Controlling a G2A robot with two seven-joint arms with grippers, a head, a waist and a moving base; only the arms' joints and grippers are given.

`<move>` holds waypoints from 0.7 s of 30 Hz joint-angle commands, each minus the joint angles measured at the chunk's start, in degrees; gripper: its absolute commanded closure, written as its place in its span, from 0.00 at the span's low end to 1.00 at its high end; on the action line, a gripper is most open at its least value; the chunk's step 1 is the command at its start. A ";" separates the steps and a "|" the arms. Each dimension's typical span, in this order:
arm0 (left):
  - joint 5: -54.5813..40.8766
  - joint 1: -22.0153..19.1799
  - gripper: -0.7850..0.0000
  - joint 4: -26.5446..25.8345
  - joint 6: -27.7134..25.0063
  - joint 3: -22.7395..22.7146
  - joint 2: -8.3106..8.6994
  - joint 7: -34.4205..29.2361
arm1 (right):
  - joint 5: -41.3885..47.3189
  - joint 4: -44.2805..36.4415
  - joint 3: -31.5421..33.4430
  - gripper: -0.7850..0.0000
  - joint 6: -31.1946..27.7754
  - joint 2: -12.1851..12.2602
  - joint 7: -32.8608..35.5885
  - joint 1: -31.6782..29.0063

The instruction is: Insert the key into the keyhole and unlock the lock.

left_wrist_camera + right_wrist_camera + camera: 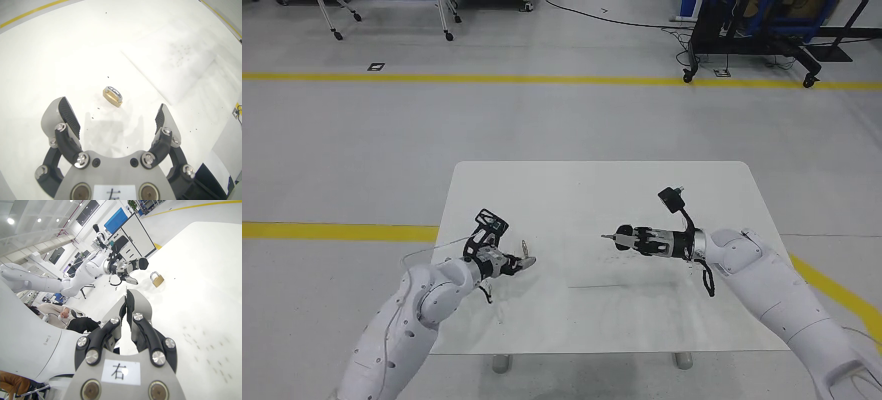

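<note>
- Right wrist view showed the right gripper (127, 294) nearest, its pads pressed together on a thin metal sliver, judged to be the key (126, 289), whose tip stuck out just past the fingertips
- Ahead of that tip and well apart from it, the padlock (157, 279) stood on the table (198, 256), brass body down, shackle up and closed
- Just beside the padlock, on the side away from the key, the left gripper (138, 273) hung with its fingers spread wide, holding nothing and touching neither lock nor table
- Seen along that spread gripper, the padlock sat just in front of the gap between the pads
- Progress, as a judgement: the key seemed to be in hand, so pickup was done; steadying the lock, lining the key up with the keyhole, inserting and turning it were all left
</note>
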 commanded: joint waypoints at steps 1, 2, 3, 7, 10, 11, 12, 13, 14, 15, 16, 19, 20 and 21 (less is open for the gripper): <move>0.73 -1.69 0.15 1.44 0.78 1.69 -0.40 -0.79 | 0.00 0.00 0.00 1.00 0.00 0.00 0.00 0.00; 1.18 -2.37 0.22 1.87 1.25 2.50 -0.60 -1.24 | 0.00 0.00 0.00 1.00 0.00 0.00 0.00 0.00; 1.31 -2.91 0.27 2.30 1.77 3.21 -0.80 -1.54 | 0.00 0.00 0.00 1.00 0.00 0.00 0.00 0.00; 2.64 -4.72 0.44 3.84 3.85 5.47 -1.45 -2.73 | 0.00 0.00 0.00 1.00 0.00 0.00 0.00 0.00; 2.89 -5.45 0.45 4.75 4.44 6.41 -1.79 -2.77 | 0.00 0.00 0.00 1.00 0.00 0.00 0.00 0.00; 2.95 -5.62 0.48 5.02 4.62 6.53 -1.86 -2.65 | 0.00 0.00 0.00 1.00 0.00 0.00 0.00 0.00; 2.83 -5.77 0.50 5.24 4.73 6.58 -1.93 -2.47 | 0.00 0.00 0.00 1.00 0.00 0.00 0.00 0.00; 2.73 -5.91 0.51 5.46 4.75 6.62 -1.99 -2.29 | 0.00 0.00 0.00 1.00 0.00 0.00 0.00 0.00; 2.68 -6.07 0.53 5.72 4.78 6.67 -2.05 -2.17 | 0.00 0.00 0.00 1.00 0.00 0.00 0.00 0.00; 2.83 -6.25 0.54 5.94 4.97 6.81 -2.12 -2.23 | 0.00 0.00 0.00 1.00 0.00 0.00 0.00 0.00; 3.10 -6.43 0.54 6.10 5.26 7.06 -2.20 -2.46 | 0.00 0.00 0.00 1.00 0.00 0.00 0.00 0.00; 4.33 -6.92 0.65 6.18 6.71 7.91 -2.49 -2.84 | 0.00 0.00 0.00 1.00 0.00 0.00 0.00 0.00; 4.42 -6.96 0.69 6.15 6.99 8.10 -2.58 -2.79 | 0.00 0.00 0.00 1.00 0.00 0.00 0.00 0.00; 4.64 -7.02 0.76 6.10 7.20 8.24 -2.64 -2.84 | 0.00 0.00 0.00 1.00 0.00 0.00 0.00 0.00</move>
